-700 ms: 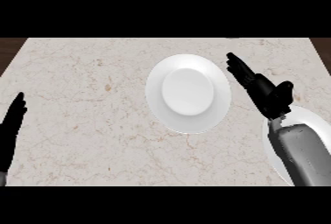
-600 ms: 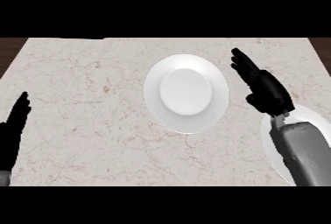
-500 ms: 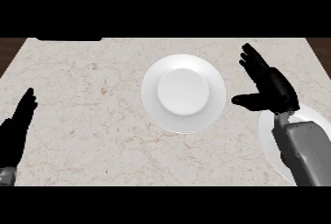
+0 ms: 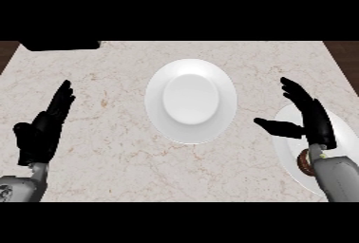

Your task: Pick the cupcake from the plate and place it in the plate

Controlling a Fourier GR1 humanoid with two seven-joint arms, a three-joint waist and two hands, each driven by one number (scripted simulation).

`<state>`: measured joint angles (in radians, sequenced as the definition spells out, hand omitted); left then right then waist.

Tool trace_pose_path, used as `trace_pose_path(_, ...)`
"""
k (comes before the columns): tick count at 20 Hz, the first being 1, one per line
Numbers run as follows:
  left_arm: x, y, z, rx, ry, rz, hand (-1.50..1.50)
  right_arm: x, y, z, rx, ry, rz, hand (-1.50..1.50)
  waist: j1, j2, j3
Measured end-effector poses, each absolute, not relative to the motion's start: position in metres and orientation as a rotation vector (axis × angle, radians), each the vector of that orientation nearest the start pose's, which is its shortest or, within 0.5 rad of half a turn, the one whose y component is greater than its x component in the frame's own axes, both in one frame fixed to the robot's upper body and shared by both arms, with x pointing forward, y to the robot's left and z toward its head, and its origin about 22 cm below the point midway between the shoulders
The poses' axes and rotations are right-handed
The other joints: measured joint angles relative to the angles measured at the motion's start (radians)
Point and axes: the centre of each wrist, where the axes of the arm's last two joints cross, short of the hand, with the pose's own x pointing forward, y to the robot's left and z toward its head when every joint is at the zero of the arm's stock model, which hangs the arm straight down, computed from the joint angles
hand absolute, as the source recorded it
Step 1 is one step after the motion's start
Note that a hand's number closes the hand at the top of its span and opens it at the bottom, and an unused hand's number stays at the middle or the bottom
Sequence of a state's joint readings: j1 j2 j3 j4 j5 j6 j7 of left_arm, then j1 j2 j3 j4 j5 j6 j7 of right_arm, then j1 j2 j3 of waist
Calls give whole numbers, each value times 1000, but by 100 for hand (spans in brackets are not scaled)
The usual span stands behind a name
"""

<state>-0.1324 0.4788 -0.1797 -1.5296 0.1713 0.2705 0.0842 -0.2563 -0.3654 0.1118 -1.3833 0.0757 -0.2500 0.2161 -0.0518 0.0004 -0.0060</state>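
Marble-patterned beige table carries two white round plates. Your empty white round plate sits mid-table, slightly toward the far side. Your second white round plate is at the right edge, mostly covered by the right forearm. The brown cupcake lies on that right plate; you only see a sliver of it, tucked just beside the grey wrist, so details can't be told.

Your right robot hand hovers over the right plate's far-left part, fingers straight and pointing away, thumb stuck out to the left toward the centre plate; it's open and holds nothing. It's apart from the cupcake, which is nearer the wrist.

Your left robot hand shows at the left side, fingers straight and up, open, resting, holding nothing, well apart from both plates.

A dark object sits at the far left corner; can't tell what.
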Motion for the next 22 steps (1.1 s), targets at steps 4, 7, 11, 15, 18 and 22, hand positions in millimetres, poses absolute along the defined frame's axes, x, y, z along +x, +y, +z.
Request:
trace_pose_path(4,282,271,44,262,-1549,-191,0,260,-277,19,-568,-1423,215,-150,16,-2,4)
trace_pose_path(7,286,270,39,251,-1550,-195,0,242,-287,30,-688,-1430,244,-150,23,-3,4)
trace_pose_path(11,294,268,44,247,-1550,-200,0,220,-300,63,-812,-1448,278,-150,26,-4,4)
trace_pose_path(15,295,268,40,240,-1549,-201,0,210,-317,105,-873,-1328,385,-150,29,-4,3)
trace_pose_path(18,296,266,39,233,-1551,-206,0,206,-324,125,-879,-1173,484,-150,33,-3,3)
trace_pose_path(22,297,262,38,229,-1553,-209,0,206,-328,154,-850,-1013,548,-150,40,-2,4)
